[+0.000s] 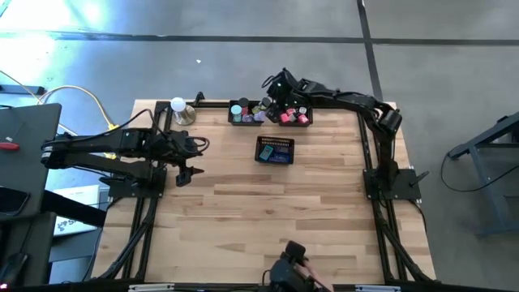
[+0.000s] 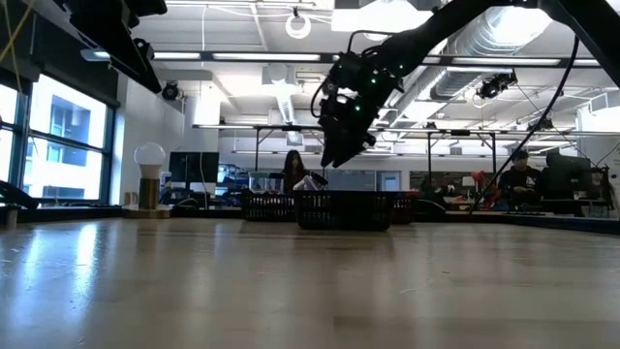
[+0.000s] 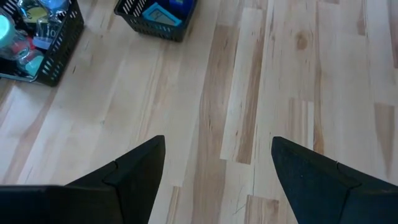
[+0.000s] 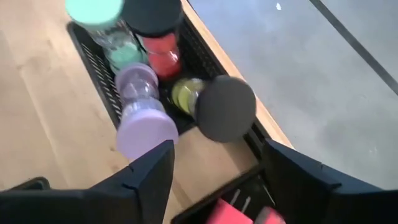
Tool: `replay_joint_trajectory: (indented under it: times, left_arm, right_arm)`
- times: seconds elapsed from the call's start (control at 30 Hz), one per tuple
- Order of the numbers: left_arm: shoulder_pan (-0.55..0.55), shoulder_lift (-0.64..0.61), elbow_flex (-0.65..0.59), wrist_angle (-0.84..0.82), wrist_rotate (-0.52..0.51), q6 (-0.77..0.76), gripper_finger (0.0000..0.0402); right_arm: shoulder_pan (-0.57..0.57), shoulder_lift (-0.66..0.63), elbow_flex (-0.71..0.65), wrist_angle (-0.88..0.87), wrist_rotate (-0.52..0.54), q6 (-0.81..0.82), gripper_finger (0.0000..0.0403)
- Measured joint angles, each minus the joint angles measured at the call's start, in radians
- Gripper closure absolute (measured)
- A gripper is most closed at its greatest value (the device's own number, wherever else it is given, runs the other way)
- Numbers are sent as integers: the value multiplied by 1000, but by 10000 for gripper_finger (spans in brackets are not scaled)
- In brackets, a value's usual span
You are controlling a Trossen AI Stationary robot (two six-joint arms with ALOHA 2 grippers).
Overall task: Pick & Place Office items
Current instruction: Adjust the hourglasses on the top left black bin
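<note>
The right gripper (image 1: 273, 83) hangs above the far edge of the table, over the row of black mesh trays (image 1: 268, 113). In its wrist view its two dark fingers (image 4: 149, 177) stand apart with nothing between them. Just past the fingertips a lavender roll (image 4: 142, 109) lies tilted over the tray wall, beside a teal roll (image 4: 106, 28), a red roll with a black cap (image 4: 159, 37) and a yellow-green roll with a round black end (image 4: 214, 106). Pink-red cubes (image 4: 239, 214) show in the next tray, close under the fingers. In the low view the same gripper (image 2: 339, 145) hovers clear above the trays, not touching them.

The left gripper (image 1: 185, 173) sits over bare wood on the left side of the table (image 1: 268, 219), well apart from the trays. Its fingers (image 3: 134, 171) are spread wide and hold nothing.

A single black mesh tray (image 1: 275, 151) stands nearer the table's middle, between the two grippers, with dark blue blocks (image 1: 276, 150) in it; the left wrist view shows light blue and dark blue pieces in that tray (image 3: 163, 11). A white ball on a metal base (image 1: 180, 108) stands at the far left corner, just beside the row of trays.

No brand, label or writing can be read on any item.
</note>
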Motion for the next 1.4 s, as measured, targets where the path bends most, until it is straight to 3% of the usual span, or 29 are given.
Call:
replay_joint_trajectory:
  times: [1.4]
  left_arm:
    - [0, 0, 0, 0, 0, 4, 115]
  right_arm:
    - [-63, 91, 0, 157, -241, -262, 169]
